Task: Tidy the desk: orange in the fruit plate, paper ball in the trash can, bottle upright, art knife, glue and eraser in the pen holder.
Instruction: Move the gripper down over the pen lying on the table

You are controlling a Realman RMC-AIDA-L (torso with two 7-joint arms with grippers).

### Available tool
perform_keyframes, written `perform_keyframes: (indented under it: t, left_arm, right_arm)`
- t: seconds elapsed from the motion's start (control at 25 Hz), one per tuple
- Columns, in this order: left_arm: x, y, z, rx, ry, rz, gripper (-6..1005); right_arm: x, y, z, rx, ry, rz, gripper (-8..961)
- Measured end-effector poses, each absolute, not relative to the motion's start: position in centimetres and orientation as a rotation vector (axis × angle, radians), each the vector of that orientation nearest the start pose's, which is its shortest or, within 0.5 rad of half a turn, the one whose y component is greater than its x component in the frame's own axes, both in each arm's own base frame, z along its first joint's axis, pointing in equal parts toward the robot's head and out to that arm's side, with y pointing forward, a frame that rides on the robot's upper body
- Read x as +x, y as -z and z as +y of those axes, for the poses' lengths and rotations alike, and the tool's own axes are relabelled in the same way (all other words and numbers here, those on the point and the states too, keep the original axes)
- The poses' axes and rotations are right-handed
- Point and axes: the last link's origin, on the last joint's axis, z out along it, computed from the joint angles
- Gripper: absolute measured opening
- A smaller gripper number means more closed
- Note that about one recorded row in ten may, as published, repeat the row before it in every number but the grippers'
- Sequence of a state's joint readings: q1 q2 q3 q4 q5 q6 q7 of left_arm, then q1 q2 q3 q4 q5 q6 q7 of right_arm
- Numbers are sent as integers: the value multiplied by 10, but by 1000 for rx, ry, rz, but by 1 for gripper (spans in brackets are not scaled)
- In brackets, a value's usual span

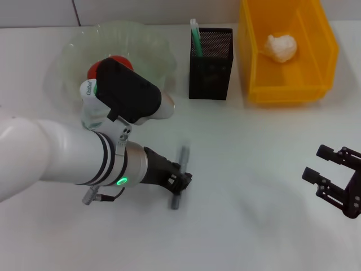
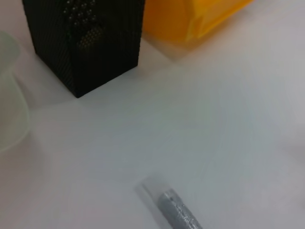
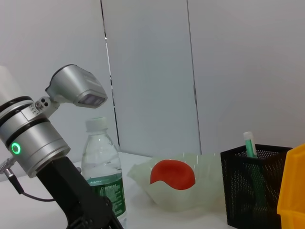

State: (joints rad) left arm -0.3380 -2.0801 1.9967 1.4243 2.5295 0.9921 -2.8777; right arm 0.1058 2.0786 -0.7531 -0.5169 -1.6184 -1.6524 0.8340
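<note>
Left pincer (image 1: 179,183) on art knife (image 1: 179,176), tabletop

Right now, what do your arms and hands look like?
My left arm is fat, smooth and white, with black rings, a silver cuff and a glowing green light. A black camera box sits on top, and a thin cable hangs below. Its left gripper is black. My right gripper is black too, with blocky fingertips.
</note>
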Motion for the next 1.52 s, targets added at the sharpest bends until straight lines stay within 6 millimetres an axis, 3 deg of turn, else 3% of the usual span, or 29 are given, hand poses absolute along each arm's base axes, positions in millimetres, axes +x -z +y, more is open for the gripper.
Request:
perform_keyframes:
  t: [0.32,1.52]
  left_arm:
    - [-172,107,294,-2600,-246,-876,236]
    - [-167,113,291,-2643,-351,-771,247]
  right_arm:
    - [342,-5,204,-2357,-870,475,549]
    - [342,-6,206,-2358,-877,488,549]
